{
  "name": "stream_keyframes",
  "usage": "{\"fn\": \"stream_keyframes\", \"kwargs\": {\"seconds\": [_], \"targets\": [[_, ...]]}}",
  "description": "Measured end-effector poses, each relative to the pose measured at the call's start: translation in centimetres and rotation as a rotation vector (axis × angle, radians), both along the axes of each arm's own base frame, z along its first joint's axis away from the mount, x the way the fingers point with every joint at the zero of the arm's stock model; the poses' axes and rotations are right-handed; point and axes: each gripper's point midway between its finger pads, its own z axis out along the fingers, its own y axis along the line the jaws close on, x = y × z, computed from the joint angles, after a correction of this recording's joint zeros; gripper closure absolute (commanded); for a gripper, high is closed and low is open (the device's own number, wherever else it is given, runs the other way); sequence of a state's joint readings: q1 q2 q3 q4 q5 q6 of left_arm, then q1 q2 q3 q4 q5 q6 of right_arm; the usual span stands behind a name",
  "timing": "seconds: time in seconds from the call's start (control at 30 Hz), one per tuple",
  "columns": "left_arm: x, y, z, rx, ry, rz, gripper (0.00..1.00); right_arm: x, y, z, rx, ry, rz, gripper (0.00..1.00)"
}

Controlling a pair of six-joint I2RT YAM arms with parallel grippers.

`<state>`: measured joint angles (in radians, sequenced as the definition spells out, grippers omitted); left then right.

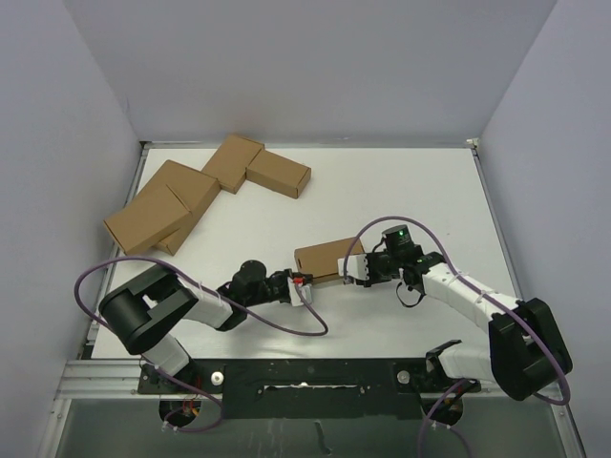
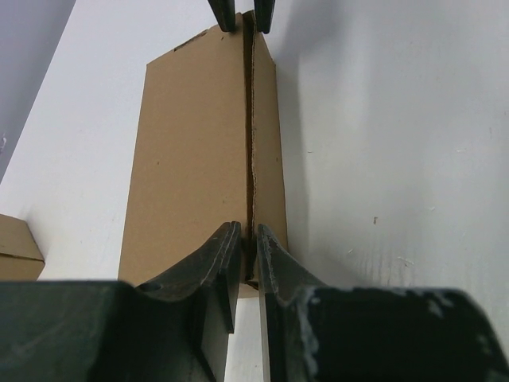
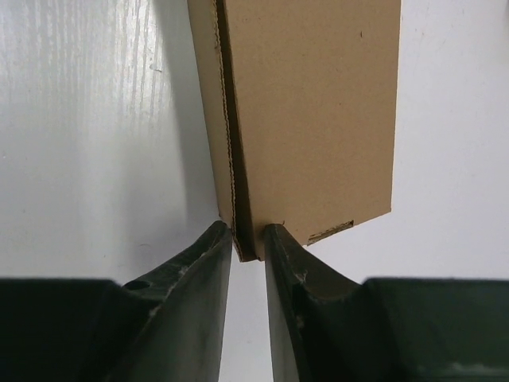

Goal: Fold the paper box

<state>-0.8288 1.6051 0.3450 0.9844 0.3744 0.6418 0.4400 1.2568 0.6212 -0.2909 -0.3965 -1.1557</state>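
The white desk [image 1: 401, 191] holds a bunch of four brown cartons [image 1: 191, 196] at the far left. The paper box [image 1: 323, 258] lies near the middle, close to the arms. The left fingers [image 1: 304, 284] pinch its left end, and the right fingers [image 1: 351, 270] pinch its right end.

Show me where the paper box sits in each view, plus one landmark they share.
Top external: the paper box lies at the centre of the picture, slightly low.
Left wrist: it runs from bottom centre to the top edge.
Right wrist: it fills the upper centre and right.
Shared landmark: the right gripper pinching the box's end: top of the left wrist view, bottom of its own.
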Motion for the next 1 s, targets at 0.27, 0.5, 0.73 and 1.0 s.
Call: {"fn": "stream_keyframes", "kwargs": {"seconds": [0.27,0.5,0.73,1.0], "targets": [[-0.2,-0.1,0.0,-0.020,0.095,0.025,0.48,-0.1,-0.2,0.0,0.011,0.018,-0.017,0.59],[-0.9,0.1,3.6,-0.148,0.247,0.102,0.27,-1.0,-0.6,0.6,0.074,0.107,-0.041,0.49],[-0.4,1.3,9.7,-0.355,0.424,0.259,0.22,-0.4,-0.5,3.8,0.209,0.172,-0.109,0.44],[0.5,4.2,10.7,-0.555,0.743,0.443,0.16,1.1,-1.1,8.1,0.453,0.352,-0.277,0.25]]}}
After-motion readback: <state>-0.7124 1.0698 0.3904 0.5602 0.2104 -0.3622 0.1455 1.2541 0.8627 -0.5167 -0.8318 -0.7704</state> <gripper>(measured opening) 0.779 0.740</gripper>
